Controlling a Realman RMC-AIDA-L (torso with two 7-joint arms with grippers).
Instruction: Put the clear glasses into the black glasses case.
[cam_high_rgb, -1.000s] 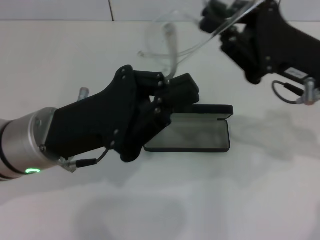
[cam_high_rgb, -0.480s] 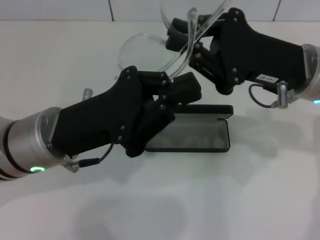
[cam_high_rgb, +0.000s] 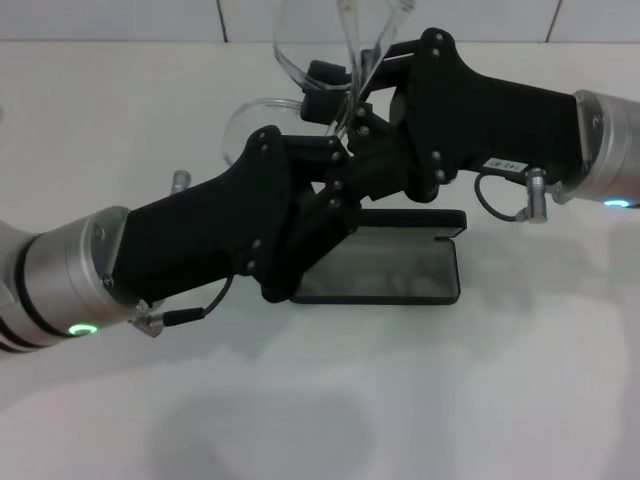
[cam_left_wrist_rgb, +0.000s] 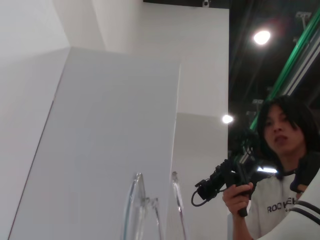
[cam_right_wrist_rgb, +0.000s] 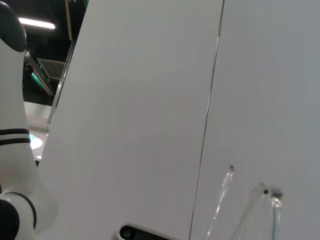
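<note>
The clear glasses (cam_high_rgb: 247, 118) hang in the air above the table's far middle, tilted, with their thin arms pointing up. My right gripper (cam_high_rgb: 335, 95) reaches in from the right and is shut on them. My left gripper (cam_high_rgb: 335, 165) comes up from the lower left, just under the right one, and grips their lower end. Below and behind both grippers, the black glasses case (cam_high_rgb: 385, 272) lies open on the table, grey lining up, with its lid (cam_high_rgb: 425, 219) standing at the far side. The glasses (cam_left_wrist_rgb: 135, 210) rise close in the left wrist view. The right wrist view also shows the glasses (cam_right_wrist_rgb: 260, 210).
The case rests on a white table (cam_high_rgb: 480, 400), and my left arm covers its left end. A white wall runs along the back. A person (cam_left_wrist_rgb: 280, 165) holding a camera shows in the left wrist view. The robot's white body (cam_right_wrist_rgb: 12, 125) shows in the right wrist view.
My right gripper has swung left with the glasses until it sits right over the left gripper. The glasses have turned more upright. The left arm has barely moved.
</note>
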